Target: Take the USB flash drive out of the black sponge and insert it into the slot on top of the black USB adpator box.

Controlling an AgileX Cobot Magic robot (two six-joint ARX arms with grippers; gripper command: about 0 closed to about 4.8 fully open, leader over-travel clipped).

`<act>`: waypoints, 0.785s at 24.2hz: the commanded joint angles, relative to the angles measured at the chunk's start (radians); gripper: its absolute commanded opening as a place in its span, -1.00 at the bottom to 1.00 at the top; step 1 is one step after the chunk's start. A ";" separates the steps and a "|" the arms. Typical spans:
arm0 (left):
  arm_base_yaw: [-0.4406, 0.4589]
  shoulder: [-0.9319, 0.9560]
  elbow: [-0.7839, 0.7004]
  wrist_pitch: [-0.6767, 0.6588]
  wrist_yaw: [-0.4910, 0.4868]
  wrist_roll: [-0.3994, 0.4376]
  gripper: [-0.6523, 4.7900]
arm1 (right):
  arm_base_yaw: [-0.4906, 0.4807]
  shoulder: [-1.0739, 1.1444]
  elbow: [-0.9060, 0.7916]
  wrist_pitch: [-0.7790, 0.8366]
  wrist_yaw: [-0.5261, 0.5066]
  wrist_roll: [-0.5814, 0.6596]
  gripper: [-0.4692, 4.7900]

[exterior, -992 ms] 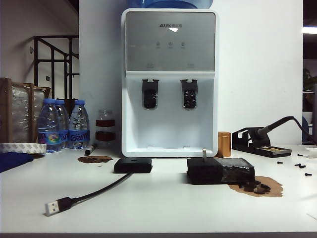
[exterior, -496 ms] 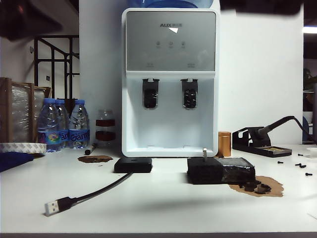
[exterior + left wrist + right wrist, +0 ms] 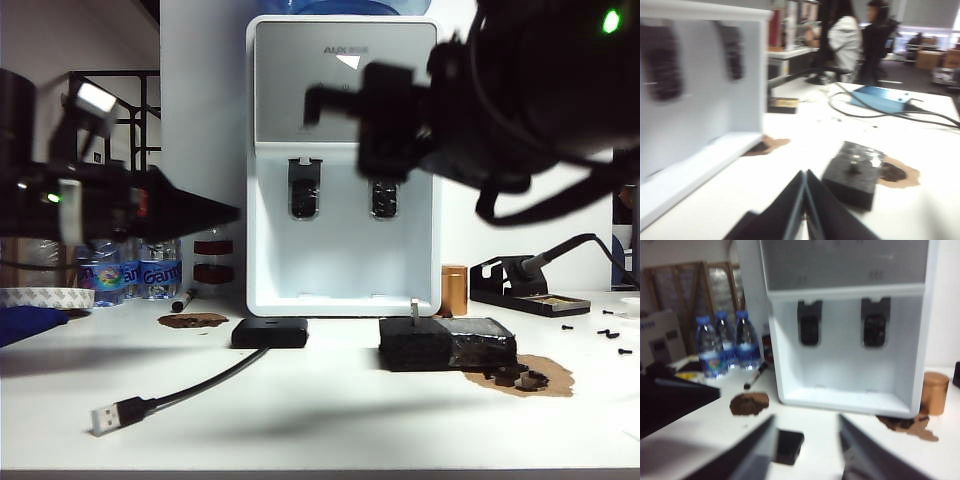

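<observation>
both arms have swung into view above the desk [image 3: 330,420]; left pincer [image 3: 805,200] closed and empty, black sponge [image 3: 852,172] just ahead holding the usb flash drive [image 3: 412,307] upright; right pincer [image 3: 805,450] open, black usb adpator box [image 3: 788,446] showing between its fingers only in its wrist view.

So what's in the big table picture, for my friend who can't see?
Two dark robot arms hang above a white table, left hand shut, right hand near a water dispenser. Below sit a black USB adpator box and a black sponge holding the USB flash drive.
</observation>
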 commanded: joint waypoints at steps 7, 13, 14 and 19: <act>-0.201 0.194 0.222 -0.044 -0.068 0.017 -0.78 | -0.089 0.214 0.001 0.185 0.082 0.020 -0.03; -0.336 0.243 0.229 -0.045 -0.218 0.093 -0.78 | -0.145 0.269 0.013 0.190 -0.035 0.073 -0.11; -0.341 0.248 0.230 -0.045 -0.246 0.099 -0.78 | -0.150 0.275 0.021 0.190 -0.070 0.070 -0.11; -0.349 0.281 0.247 -0.045 -0.309 0.103 -0.78 | -0.151 0.309 0.046 0.190 -0.093 0.061 -0.11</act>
